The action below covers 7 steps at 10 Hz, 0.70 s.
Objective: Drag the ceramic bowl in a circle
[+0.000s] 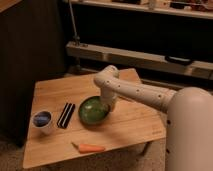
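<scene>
A: Risk check. The ceramic bowl point(93, 111) sits near the middle of the desk point(135, 130), just beside the black strips point(65, 115), with the white cup point(42, 120) beyond them. A wide leftward arc would likely shove both.

B: Noted. The carrot point(89, 148) lies near the front edge, probably inside a large circle too. The rim pinch may slip or tip the bowl.

A: Pose: the arm enters from the right, elbow high, wrist bent down. The end effector point(106, 106) is closed narrow on the bowl's right rim.
</scene>
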Motion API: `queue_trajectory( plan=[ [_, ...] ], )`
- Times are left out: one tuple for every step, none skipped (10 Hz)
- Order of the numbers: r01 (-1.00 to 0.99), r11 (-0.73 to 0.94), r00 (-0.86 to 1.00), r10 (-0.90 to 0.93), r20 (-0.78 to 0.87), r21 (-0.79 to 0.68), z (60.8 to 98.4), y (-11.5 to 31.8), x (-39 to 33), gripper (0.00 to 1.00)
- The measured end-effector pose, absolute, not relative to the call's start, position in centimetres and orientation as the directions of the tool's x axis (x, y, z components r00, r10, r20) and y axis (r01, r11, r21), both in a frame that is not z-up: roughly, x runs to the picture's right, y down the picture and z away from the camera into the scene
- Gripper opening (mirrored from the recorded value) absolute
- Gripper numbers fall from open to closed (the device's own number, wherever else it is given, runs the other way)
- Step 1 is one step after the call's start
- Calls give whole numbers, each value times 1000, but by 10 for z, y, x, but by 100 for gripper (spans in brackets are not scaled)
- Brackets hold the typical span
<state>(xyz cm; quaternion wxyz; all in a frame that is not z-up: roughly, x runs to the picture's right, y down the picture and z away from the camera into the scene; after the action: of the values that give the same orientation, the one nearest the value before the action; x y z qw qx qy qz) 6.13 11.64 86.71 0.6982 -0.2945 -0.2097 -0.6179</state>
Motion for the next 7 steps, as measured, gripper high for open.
queue_trajectory(
  plan=[
    [979, 79, 187, -732, 656, -190, 874, 119, 98, 3],
    [976, 89, 201, -732, 651, -201, 877, 118, 118, 3],
    [976, 104, 203, -734, 648, -189, 875, 116, 139, 3],
    [981, 105, 188, -736, 651, -165, 867, 116, 160, 3],
    [984, 102, 173, -738, 652, -144, 863, 118, 163, 3],
    [989, 95, 149, -741, 654, -117, 853, 123, 164, 3],
    [992, 81, 125, -746, 655, -98, 842, 131, 167, 3]
  ],
)
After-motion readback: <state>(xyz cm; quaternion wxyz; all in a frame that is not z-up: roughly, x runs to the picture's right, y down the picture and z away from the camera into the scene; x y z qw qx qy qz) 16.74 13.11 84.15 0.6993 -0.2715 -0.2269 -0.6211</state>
